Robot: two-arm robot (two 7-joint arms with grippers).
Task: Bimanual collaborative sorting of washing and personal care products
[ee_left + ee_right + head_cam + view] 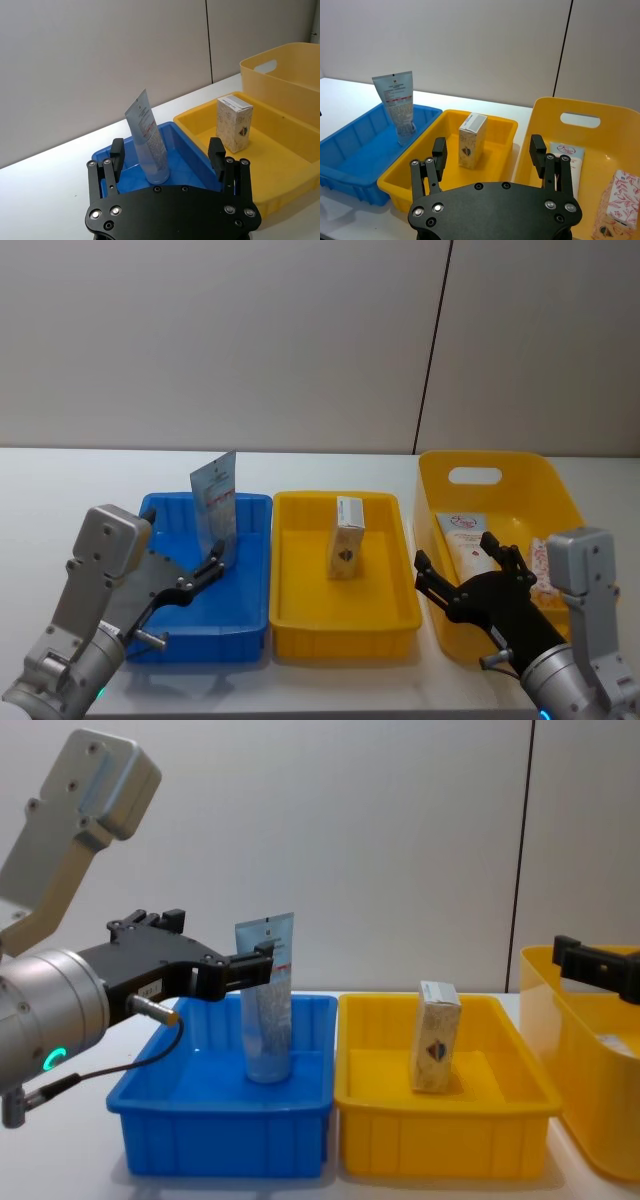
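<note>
A pale-blue tube stands upright on its cap in the blue tray. My left gripper is open just short of the tube, whose base sits a little beyond the fingers. A cream carton stands upright in the middle yellow tray. In the yellow basket lie a white tube and a carton with red print. My right gripper hangs open over the basket's near left side, holding nothing. From the chest, the left gripper reaches the tube.
The blue tray, yellow tray and handled basket stand side by side on a white table in front of a grey wall. The table's left part and the strip behind the trays are bare.
</note>
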